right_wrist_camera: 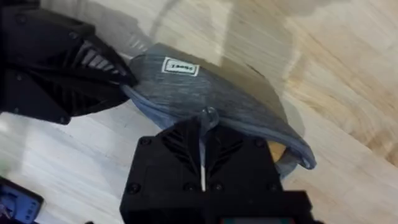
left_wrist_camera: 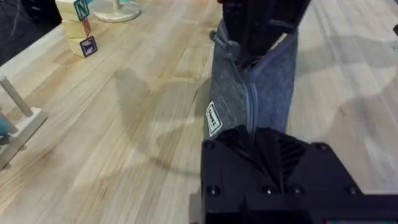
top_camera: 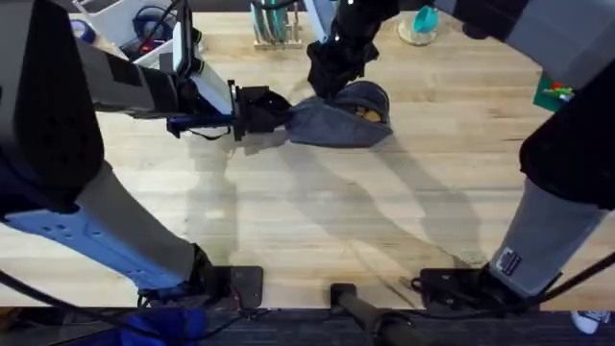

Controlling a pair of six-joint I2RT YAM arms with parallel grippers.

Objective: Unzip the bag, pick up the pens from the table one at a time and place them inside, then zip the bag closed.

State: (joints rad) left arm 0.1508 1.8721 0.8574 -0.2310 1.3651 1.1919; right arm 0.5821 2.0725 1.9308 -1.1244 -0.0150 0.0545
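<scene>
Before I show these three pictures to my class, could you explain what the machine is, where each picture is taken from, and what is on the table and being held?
This is a robot with two arms at a wooden table. One picture looks down from above; the other two come from cameras on each wrist. The left end effector grips one end of a grey-blue bag. The right end effector pinches the zipper pull near the middle of the bag. The bag's far end gapes open, and something orange, probably a pen, shows inside. At the table's edges stand toy blocks and a wooden peg stand.
</scene>
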